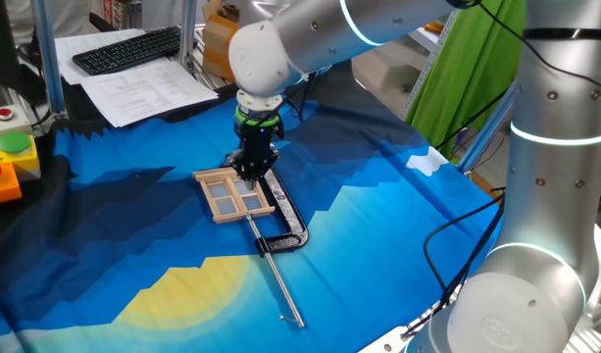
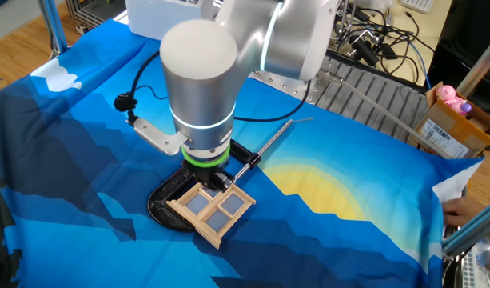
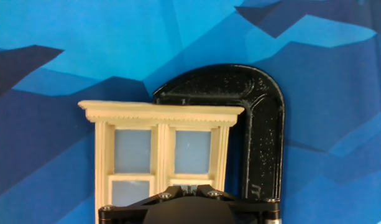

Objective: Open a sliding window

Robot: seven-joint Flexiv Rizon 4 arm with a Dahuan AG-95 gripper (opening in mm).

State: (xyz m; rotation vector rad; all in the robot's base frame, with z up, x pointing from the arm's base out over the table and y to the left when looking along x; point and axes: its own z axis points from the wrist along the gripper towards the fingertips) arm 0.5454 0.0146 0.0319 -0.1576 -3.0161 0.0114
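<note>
The sliding window [image 1: 233, 193] is a small pale wood frame with four panes, lying flat on the blue cloth. It also shows in the other fixed view [image 2: 213, 206] and in the hand view [image 3: 159, 149]. A black metal clamp [image 3: 265, 137] with a long silver rod [image 1: 278, 279] lies against its side. My gripper [image 1: 251, 176] points straight down with its tips on the window's middle part, near the clamp side. In the hand view the gripper [image 3: 190, 185] has its fingers together, just over the lower right pane's top bar. Whether they pinch a bar is hidden.
A keyboard [image 1: 128, 47] and papers [image 1: 148, 88] lie at the far edge. A box with coloured buttons [image 1: 11, 157] stands at the left. A cardboard box [image 2: 448, 128] and cables [image 2: 372, 40] sit beyond the cloth. The robot's base [image 1: 402, 347] stands at the right.
</note>
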